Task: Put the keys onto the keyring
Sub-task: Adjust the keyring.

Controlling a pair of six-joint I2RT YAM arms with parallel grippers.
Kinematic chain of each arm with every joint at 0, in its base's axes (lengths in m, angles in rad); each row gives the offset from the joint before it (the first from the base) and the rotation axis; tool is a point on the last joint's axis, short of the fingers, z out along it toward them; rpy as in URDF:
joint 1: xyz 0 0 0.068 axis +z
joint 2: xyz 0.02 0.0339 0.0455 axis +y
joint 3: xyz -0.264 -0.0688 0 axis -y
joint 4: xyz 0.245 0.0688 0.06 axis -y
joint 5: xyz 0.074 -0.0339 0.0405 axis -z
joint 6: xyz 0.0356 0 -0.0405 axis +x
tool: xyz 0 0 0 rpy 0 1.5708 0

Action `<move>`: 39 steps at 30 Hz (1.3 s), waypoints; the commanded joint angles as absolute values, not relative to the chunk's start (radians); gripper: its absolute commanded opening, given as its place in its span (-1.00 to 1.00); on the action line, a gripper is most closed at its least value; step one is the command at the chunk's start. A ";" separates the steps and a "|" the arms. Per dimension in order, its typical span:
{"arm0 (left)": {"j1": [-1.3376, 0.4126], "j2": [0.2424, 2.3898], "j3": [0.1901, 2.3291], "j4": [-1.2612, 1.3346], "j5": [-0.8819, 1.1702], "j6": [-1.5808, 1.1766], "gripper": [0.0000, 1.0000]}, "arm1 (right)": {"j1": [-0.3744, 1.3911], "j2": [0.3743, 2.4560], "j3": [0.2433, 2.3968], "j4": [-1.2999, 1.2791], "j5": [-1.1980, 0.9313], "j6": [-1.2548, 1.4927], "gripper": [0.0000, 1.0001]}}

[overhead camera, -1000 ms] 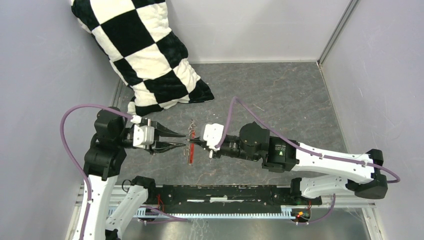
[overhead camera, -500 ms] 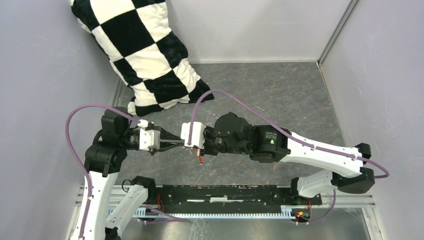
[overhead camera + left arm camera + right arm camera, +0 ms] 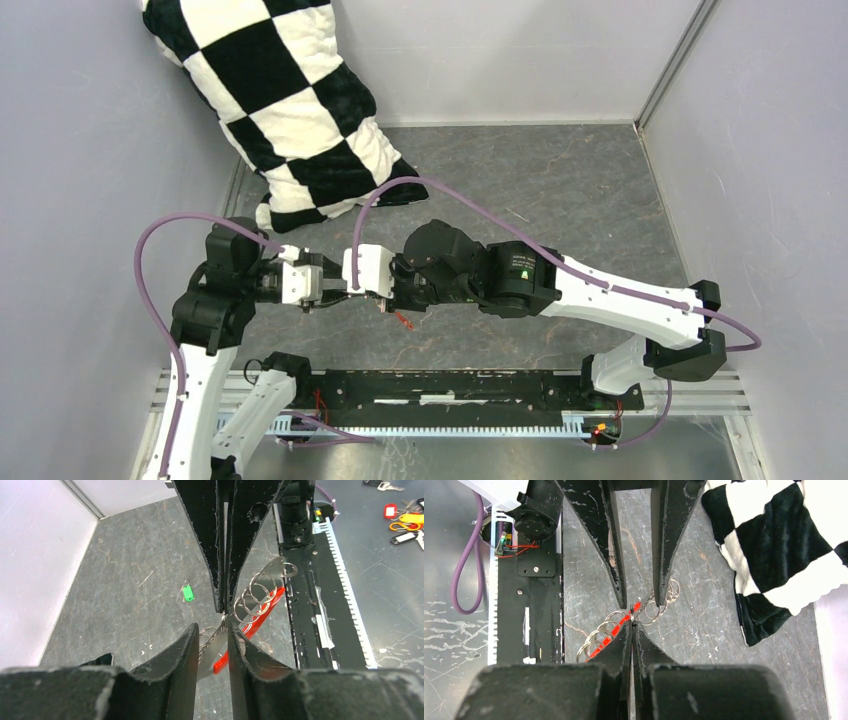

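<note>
Right pincer (image 3: 631,623): clenched, its two black fingers pressed together at the tips on the keyring (image 3: 252,595), a chain of thin silvery metal rings joined to a flat, bright red plastic tag (image 3: 221,661).
Left pincer (image 3: 212,629): released, with its black fingers standing apart. It meets the right pincer tip to tip at the keyring, so that some rings and one end of the tag lie in its gap. In the right wrist view one finger touches a ring, and no clamping shows.
Keyring: held between the two pincers above the grey stone-patterned worktop (image 3: 560,190). The rings overlap in a row and the tag slants away beneath them.
Key (image 3: 188,593): a tiny metal key with a bright green plastic head. It lies flat on the worktop, apart from the keyring and off the ring.
Pillow (image 3: 290,110): soft, with black and white chequers. It lies well beyond the keyring, against the far wall.
Rail (image 3: 450,385): a long black base bar on the near side of the keyring.
</note>
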State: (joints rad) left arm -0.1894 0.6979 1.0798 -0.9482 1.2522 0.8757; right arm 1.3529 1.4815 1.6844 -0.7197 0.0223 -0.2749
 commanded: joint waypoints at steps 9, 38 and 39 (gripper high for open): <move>-0.192 0.685 1.071 -0.949 1.219 0.877 -0.29 | 1.352 1.485 1.753 -0.679 -0.032 -0.276 -0.99; -0.192 0.848 1.100 -0.955 1.611 0.801 -0.96 | 1.328 1.216 1.454 -0.296 0.080 -0.133 0.09; -0.192 0.859 1.112 -0.956 1.630 0.796 -0.96 | 1.322 1.173 1.405 -0.266 0.079 -0.116 0.12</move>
State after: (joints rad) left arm -0.1921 0.8227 1.0725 -0.9710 1.4536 0.8421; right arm 1.3434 1.3518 1.5181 -0.4736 0.0277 -0.1944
